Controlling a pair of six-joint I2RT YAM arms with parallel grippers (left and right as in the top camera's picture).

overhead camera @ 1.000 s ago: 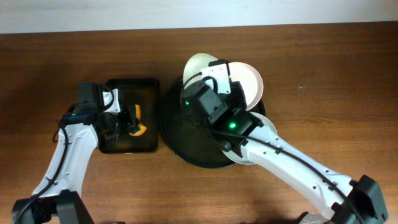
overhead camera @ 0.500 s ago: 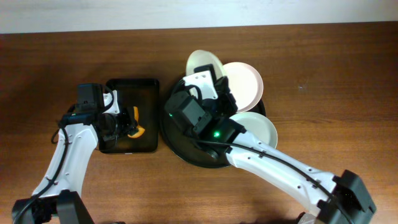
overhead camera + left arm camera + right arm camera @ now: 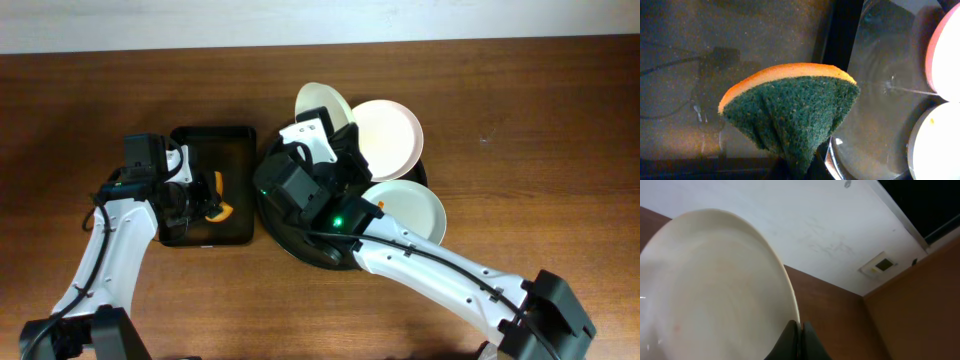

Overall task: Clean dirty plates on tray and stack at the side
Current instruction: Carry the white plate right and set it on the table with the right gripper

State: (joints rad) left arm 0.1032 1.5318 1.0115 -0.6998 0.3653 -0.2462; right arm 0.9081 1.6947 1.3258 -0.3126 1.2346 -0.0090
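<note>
**Plate held on edge**

The right end effector [image 3: 800, 330] pinches the rim of a plate [image 3: 715, 290], tilted above the round black tray [image 3: 285, 238]. There a second plate [image 3: 390, 140] and a third plate [image 3: 412, 212] lie flat. The left end effector [image 3: 213, 196] grips a sponge [image 3: 790, 105] over a small tray [image 3: 195, 140].

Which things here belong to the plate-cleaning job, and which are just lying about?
Job: held plate, middle plate, near plate, round tray, sponge.
Lying about: rectangular tray, table.
</note>
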